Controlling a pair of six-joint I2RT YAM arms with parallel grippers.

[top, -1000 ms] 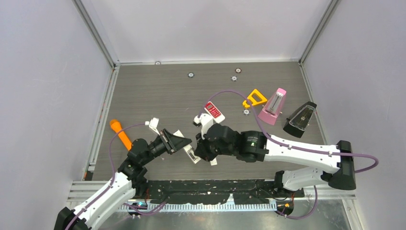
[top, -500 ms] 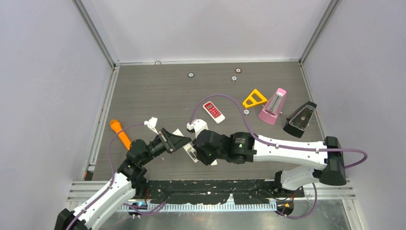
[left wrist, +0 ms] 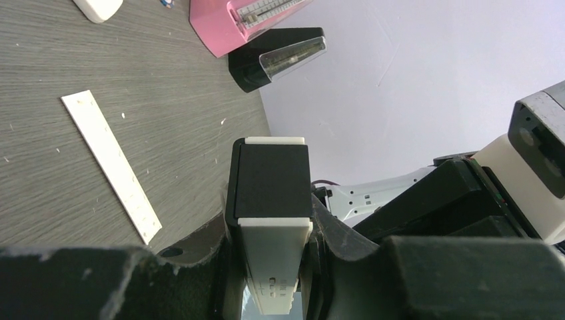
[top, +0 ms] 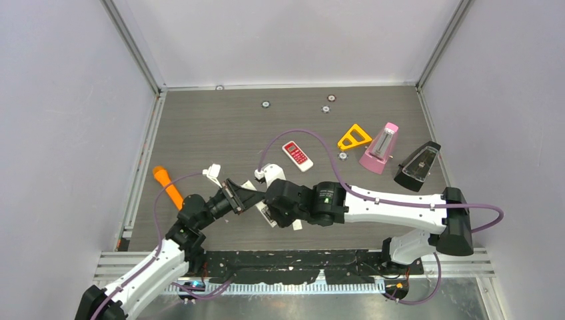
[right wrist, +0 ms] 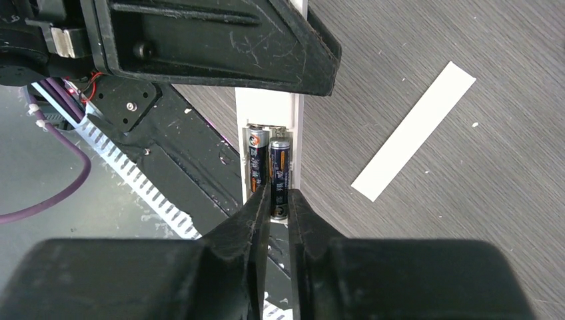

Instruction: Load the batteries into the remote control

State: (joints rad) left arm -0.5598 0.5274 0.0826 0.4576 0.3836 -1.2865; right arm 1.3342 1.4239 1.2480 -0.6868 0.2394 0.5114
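From above, the left gripper [top: 253, 199] holds the white remote control [top: 268, 217] by the middle of the table's [top: 220, 127] near edge. The left wrist view shows its jaws clamped on the remote's sides. The right wrist view shows two dark batteries [right wrist: 270, 163] lying side by side in the remote's bay. The right gripper [right wrist: 277, 200] is nearly closed around the end of one, and whether it grips cannot be told.
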